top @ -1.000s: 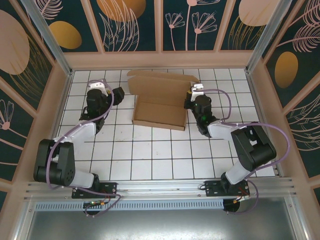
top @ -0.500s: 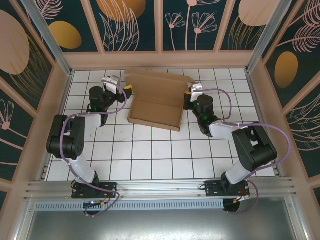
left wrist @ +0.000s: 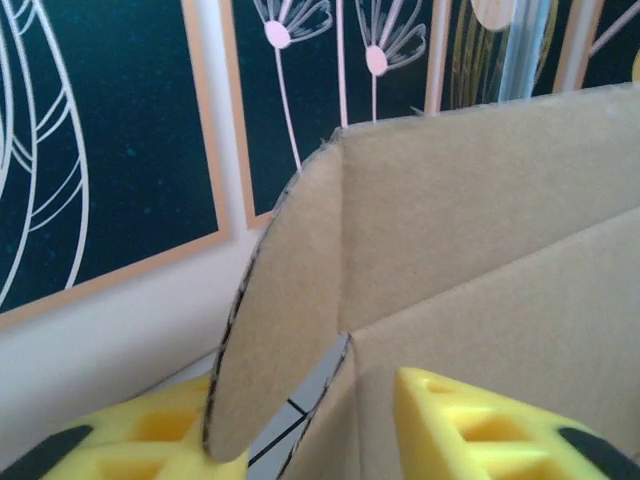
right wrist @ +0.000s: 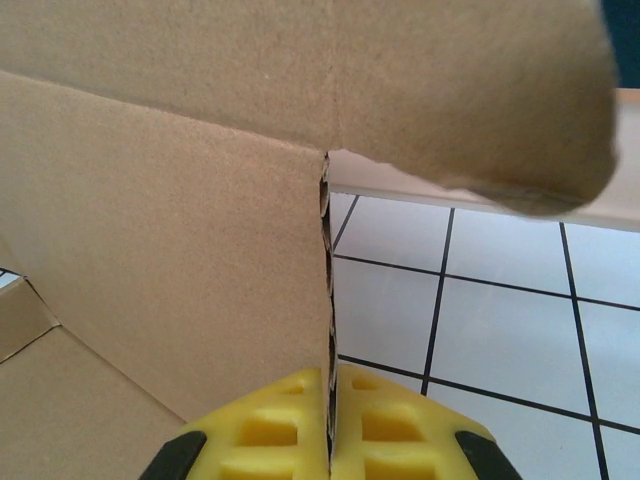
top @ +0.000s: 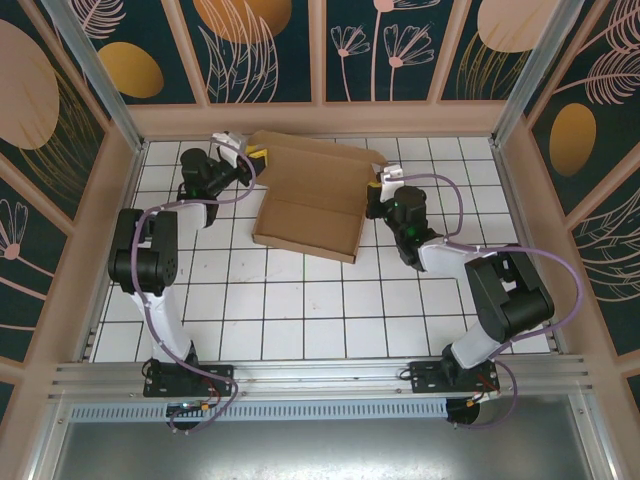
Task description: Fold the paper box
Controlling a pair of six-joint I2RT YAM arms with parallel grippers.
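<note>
Box [top: 308, 205] sits open on the far middle of the bench [top: 300, 310], slightly skewed. Tray is flat on the tiles, lid stands up along the far side.

Left gripper [top: 252, 158] is at the box's far-left corner. Jaws are partly apart, straddling the rounded corner flap [left wrist: 280, 300]. Wrist cam: the flap's lower end overlaps one yellow finger [left wrist: 120, 445], can't tell if touching. Tile shows in the gap to the other finger, so not pinched.

Right gripper [top: 377, 190] is at the box's right end by the lid crease. Jaws are fully closed on a cardboard wall edge, with the corrugation sandwiched between the yellow pads [right wrist: 260, 430]. Another rounded flap overhangs above.
</note>
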